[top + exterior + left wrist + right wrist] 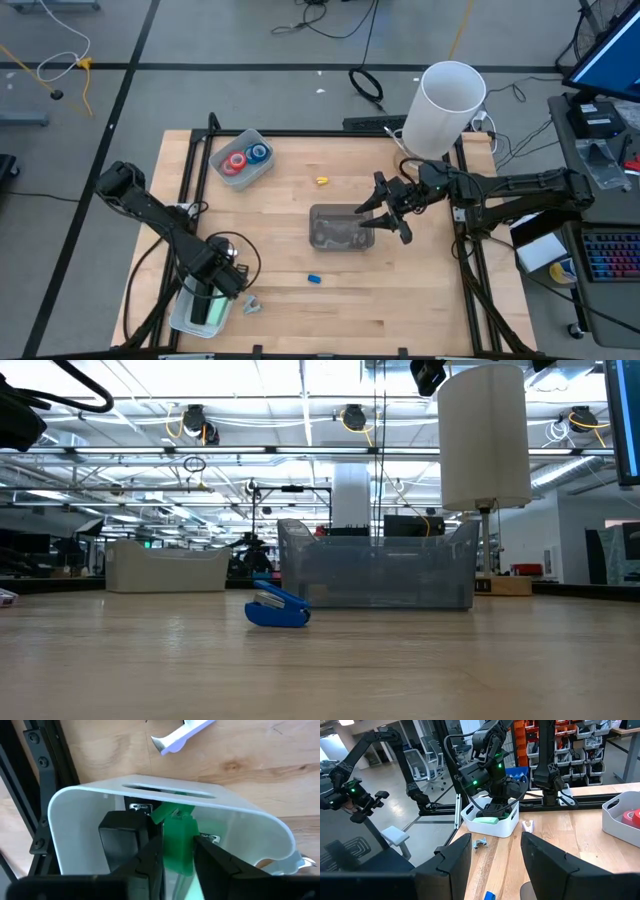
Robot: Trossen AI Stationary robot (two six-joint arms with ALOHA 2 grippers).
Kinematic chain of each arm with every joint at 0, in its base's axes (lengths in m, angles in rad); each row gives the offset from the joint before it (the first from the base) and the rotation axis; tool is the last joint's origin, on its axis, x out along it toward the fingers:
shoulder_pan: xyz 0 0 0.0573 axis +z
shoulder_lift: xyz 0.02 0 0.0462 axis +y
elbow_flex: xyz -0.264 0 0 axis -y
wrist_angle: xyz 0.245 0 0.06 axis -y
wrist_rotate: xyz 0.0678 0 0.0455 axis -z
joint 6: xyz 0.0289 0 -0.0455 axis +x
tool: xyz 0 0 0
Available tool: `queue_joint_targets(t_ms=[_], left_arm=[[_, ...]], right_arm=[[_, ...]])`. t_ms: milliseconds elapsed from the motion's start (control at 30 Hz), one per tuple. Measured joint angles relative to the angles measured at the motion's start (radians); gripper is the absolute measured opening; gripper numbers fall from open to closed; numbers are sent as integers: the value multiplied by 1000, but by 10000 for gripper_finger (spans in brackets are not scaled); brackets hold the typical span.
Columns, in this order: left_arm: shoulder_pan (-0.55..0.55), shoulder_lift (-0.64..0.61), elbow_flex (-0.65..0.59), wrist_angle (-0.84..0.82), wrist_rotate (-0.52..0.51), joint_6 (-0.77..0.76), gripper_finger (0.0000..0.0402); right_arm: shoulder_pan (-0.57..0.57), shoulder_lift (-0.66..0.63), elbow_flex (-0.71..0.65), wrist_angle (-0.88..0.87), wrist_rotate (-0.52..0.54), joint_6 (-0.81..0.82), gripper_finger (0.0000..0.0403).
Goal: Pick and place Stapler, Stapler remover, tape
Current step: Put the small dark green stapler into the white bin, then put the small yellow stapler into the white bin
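Two grippers busy here: the left gripper [177, 857] sits down in the white bin [190, 312] at the table's front-left corner, fingers pinching a green stapler [179, 840]. The right gripper [385, 208] hovers spread apart over the clear bin [338, 228] mid-table, nothing in it. Tape rolls [246, 157] sit in the back-left tray [240, 160].

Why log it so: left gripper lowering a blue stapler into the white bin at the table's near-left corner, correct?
Nearly. The stapler between the left gripper's fingers is green, not blue; the left wrist view shows it inside the white bin. The blue item lies loose mid-table.
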Motion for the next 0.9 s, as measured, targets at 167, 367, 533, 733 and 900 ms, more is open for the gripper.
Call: queue_joint_targets(t_ms=[167,367,533,733,900], left_arm=[[0,0,0,-2,0,-13,169],[2,0,0,-1,0,-35,224],[16,0,55,-13,-16,-34,231],[54,0,218,-67,-269,53,218],[167,-1,333,-53,-574,397,200]], right_arm=[[0,0,0,0,0,0,166],[0,0,0,0,0,0,166],[0,0,0,0,1,0,166],[0,0,0,0,14,4,166],[0,0,0,0,59,3,166]])
